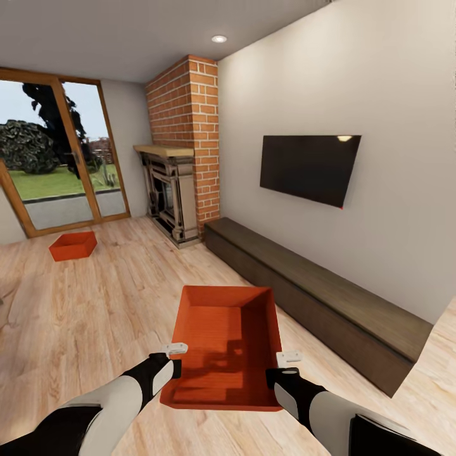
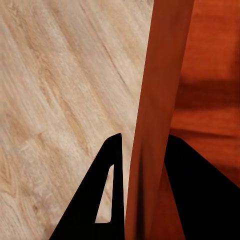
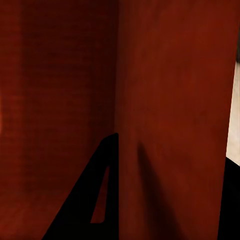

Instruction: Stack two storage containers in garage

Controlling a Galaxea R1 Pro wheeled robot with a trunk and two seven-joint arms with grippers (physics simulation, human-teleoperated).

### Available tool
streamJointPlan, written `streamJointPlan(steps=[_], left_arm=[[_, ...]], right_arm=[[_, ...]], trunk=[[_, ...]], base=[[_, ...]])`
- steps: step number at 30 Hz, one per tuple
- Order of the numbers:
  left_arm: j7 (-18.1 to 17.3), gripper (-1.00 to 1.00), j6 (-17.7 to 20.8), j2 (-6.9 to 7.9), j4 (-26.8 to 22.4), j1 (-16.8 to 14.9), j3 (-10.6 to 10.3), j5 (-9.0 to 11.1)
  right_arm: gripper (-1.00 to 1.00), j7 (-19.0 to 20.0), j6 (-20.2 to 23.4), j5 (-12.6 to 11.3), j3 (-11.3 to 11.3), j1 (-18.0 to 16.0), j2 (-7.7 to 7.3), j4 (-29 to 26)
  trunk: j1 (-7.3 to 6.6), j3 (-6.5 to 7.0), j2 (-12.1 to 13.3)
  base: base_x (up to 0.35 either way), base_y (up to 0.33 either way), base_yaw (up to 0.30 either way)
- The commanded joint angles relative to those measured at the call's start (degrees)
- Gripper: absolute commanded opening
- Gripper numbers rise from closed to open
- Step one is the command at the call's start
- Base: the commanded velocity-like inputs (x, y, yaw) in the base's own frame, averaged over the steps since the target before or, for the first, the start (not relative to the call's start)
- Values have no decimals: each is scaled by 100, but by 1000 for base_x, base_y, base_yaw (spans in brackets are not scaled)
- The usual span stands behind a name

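Left gripper (image 1: 175, 358) and right gripper (image 1: 283, 367) each straddle a side wall of the near bin (image 1: 225, 342), apparently clamped; keep level when lifting.

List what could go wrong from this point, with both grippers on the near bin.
1. Each gripper pinches only a thin side wall of the near container: the left gripper and the right gripper straddle opposite walls, so uneven lifting could tilt the bin or let a wall slip out.
2. The dark bench lies close on the right; turning with the bin could clip it.
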Motion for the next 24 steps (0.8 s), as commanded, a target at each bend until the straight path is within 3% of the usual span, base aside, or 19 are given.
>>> streamJointPlan(steps=[1,24], left_arm=[[46,-100,44,22,5,1,-148,-21],[46,-100,44,22,5,1,-148,-21]], right_arm=[[-100,-56,30,100,-72,-10,-56,-3],[-100,-56,30,100,-72,-4,-65,-3]], trunk=[[1,1,-7],[1,206,-7]], base=[[0,0,0],[0,0,0]])
